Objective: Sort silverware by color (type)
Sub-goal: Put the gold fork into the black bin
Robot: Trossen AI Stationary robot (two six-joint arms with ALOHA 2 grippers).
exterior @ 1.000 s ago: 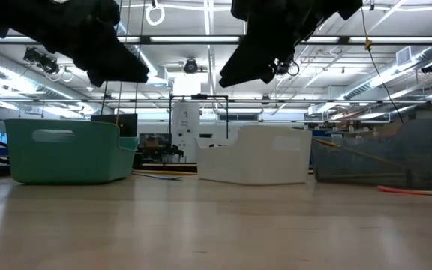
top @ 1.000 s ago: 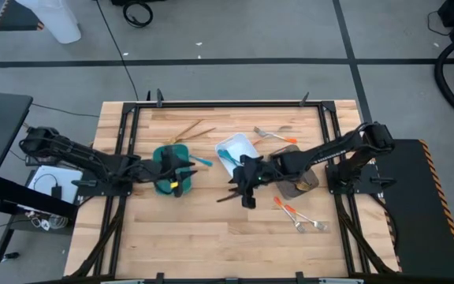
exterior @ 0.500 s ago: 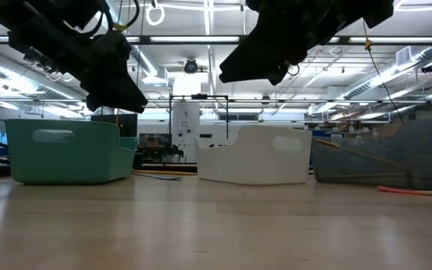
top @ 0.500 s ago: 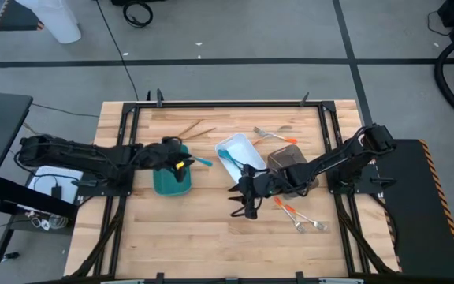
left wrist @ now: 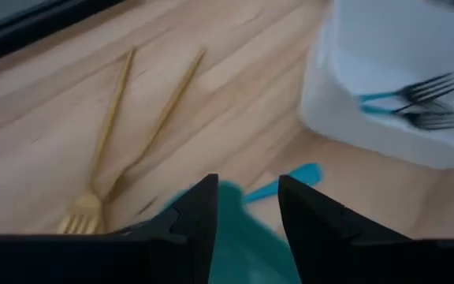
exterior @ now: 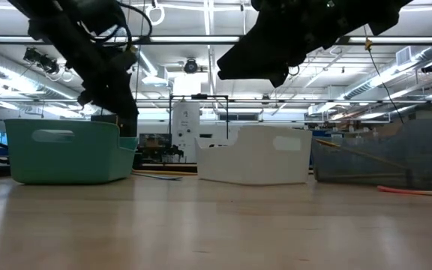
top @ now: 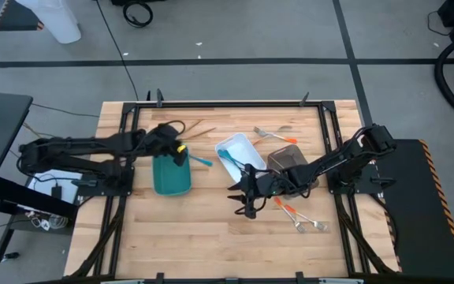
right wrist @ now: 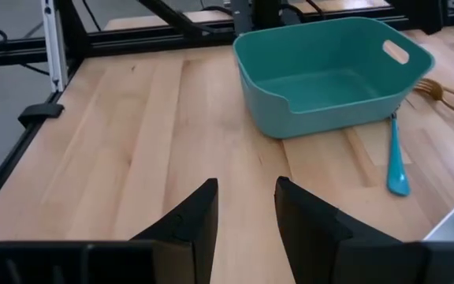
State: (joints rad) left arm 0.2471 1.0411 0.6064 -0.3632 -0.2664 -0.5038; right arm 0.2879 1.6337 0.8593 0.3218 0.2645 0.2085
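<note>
Two blue-handled forks (left wrist: 412,101) lie in the white tray (top: 235,150). A blue spoon (right wrist: 395,162) rests on the table just right of the empty teal tray (right wrist: 333,71). Gold forks (left wrist: 124,134) wait at the far side, orange pieces (top: 290,211) at the near right. So sorting looks barely begun. The left gripper (left wrist: 247,213) over the teal tray and the right gripper (right wrist: 243,209) near the table's middle both stand parted and hold nothing.

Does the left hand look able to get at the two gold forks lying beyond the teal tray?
Probably yes: the left hand, open and empty, hovers near the gold forks, which lie uncovered on bare wood.
</note>
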